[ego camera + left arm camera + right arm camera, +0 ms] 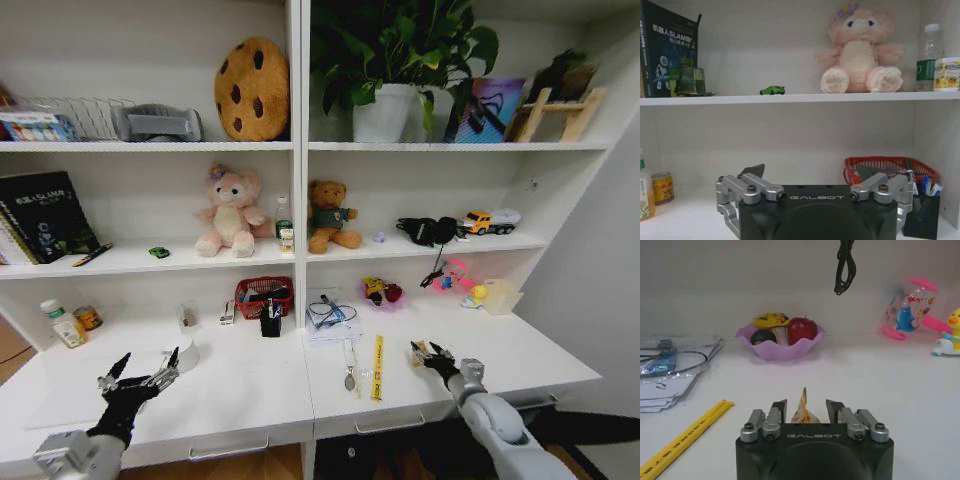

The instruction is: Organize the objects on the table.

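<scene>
On the right part of the white table (250, 390), my right gripper (428, 352) (807, 409) is low and open. A small tan snack packet (804, 409) (420, 349) stands between its fingers with a thin gap on each side. My left gripper (140, 373) (809, 172) hovers wide open over the table's left front, holding nothing. A tiny green toy car (772, 90) (159, 252) sits on the shelf above, and a small can (662, 187) (88, 317) stands at the back left. A black pen holder (270, 321) (920, 212) holds pens.
A yellow ruler (377, 367) (685, 440) and a spoon (349, 365) lie mid-table. Clear-sleeved papers (670, 367), a purple bowl (780, 345), a red basket (890, 167) and a white cup (185, 352) stand behind. Plush toys sit on the shelf.
</scene>
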